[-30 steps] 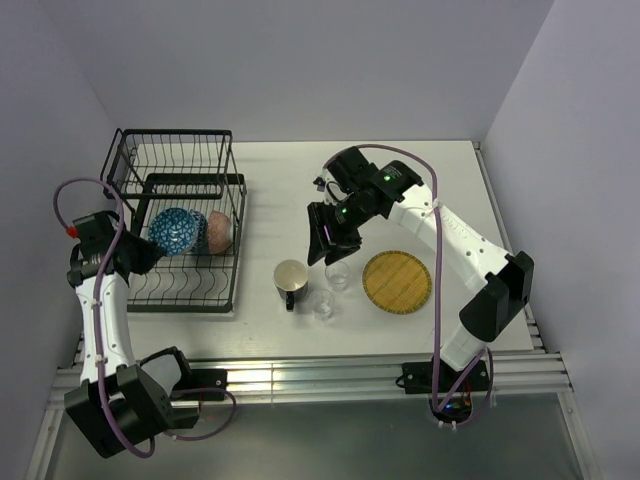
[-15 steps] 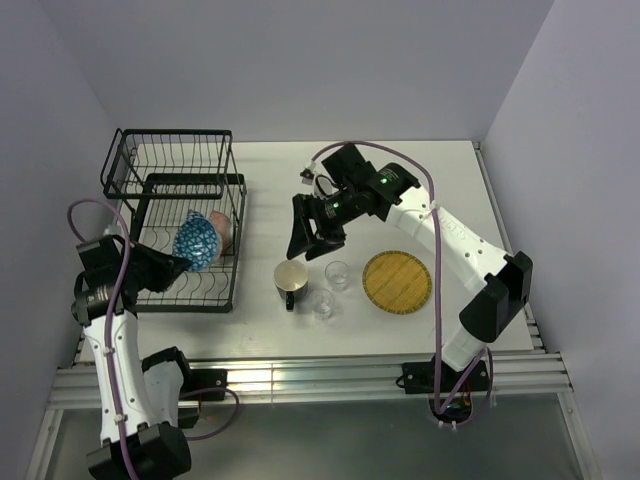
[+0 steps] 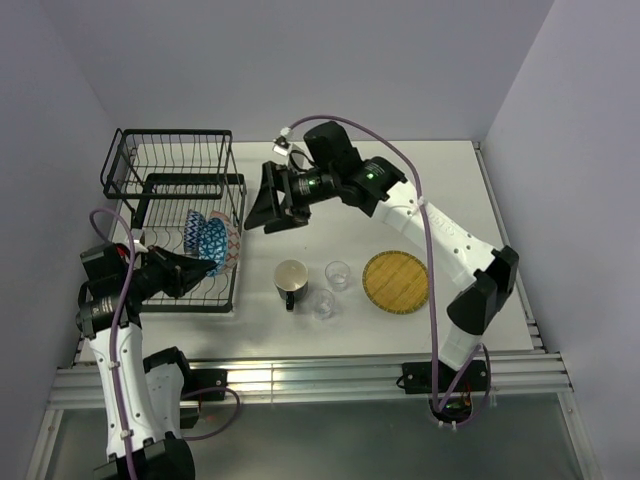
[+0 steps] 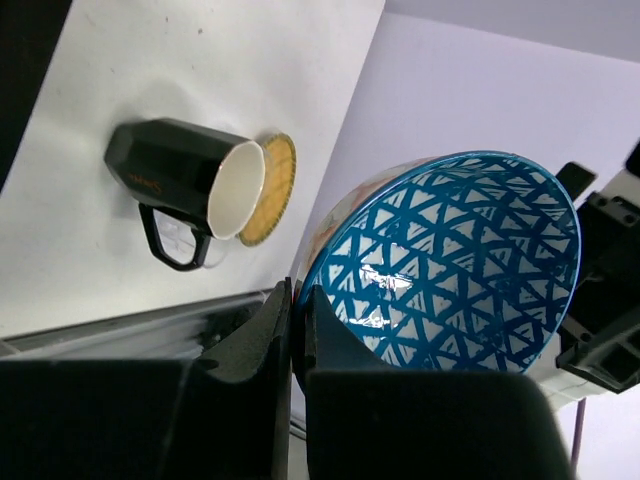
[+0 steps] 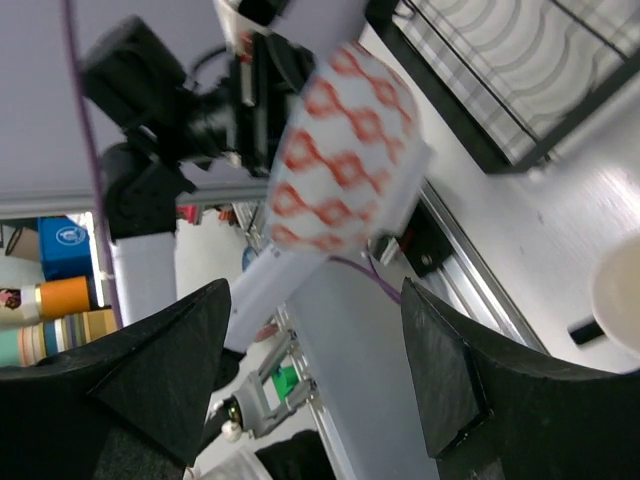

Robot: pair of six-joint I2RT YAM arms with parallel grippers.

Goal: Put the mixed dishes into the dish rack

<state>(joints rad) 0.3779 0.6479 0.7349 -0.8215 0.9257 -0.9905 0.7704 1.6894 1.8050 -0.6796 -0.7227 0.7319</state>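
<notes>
My left gripper is shut on the rim of the blue patterned bowl, which it holds on edge over the black wire dish rack. The orange-red bowl lies against the blue bowl's back. In the left wrist view my fingers pinch the blue bowl. My right gripper is open and empty, just right of the rack; its wrist view shows the orange-red bowl. The dark mug, two clear glasses and the yellow plate sit on the table. The blue-and-white zigzag bowl is in the rack.
The rack's raised upper basket is at the far left. The table's white top extends right of the rack to the right wall. The mug stands close to the rack's right side.
My left gripper has moved up and to the right, and the blue bowl now stands on edge. My right gripper has swung left from above the glasses to beside the rack.
</notes>
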